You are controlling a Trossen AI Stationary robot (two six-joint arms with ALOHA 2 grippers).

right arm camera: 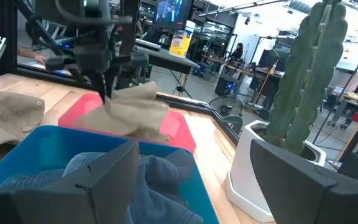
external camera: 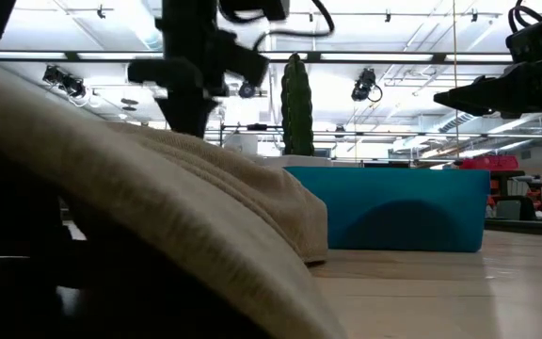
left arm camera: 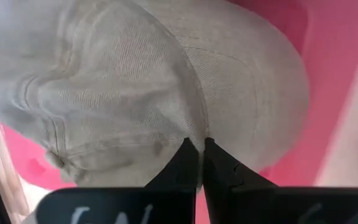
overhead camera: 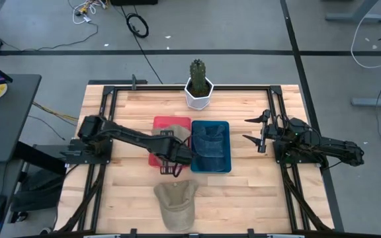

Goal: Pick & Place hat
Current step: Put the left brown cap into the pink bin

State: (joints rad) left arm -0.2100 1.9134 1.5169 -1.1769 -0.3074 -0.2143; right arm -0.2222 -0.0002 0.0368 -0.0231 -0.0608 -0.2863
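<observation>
Over the middle of the table, in the high view, the left gripper (overhead camera: 177,151) is hovering at the near right corner of the red bin (overhead camera: 164,125), pinching a beige hat (overhead camera: 170,135) that is hanging into that bin. The blue bin (overhead camera: 211,146), holding a denim hat (overhead camera: 210,141), is sitting touching the red one on its right, and a second beige hat (overhead camera: 176,201) is lying on bare wood nearer the front edge. The right gripper (overhead camera: 259,134) is waiting open, well off to the right.

Across the low view, that front hat (external camera: 149,235) is filling the foreground, so the grasp itself cannot be seen.

Through the left wrist view, the fingers (left arm camera: 188,163) are closing fully together on a fold of the held hat's crown (left arm camera: 166,87), red plastic showing beneath.

From the right wrist view, the held hat (right arm camera: 132,112) is hanging with its lower part inside the red bin (right arm camera: 179,127), directly beneath the left gripper (right arm camera: 107,93); I judge release needs only an opening of the fingers, the left arm being nearer.
</observation>
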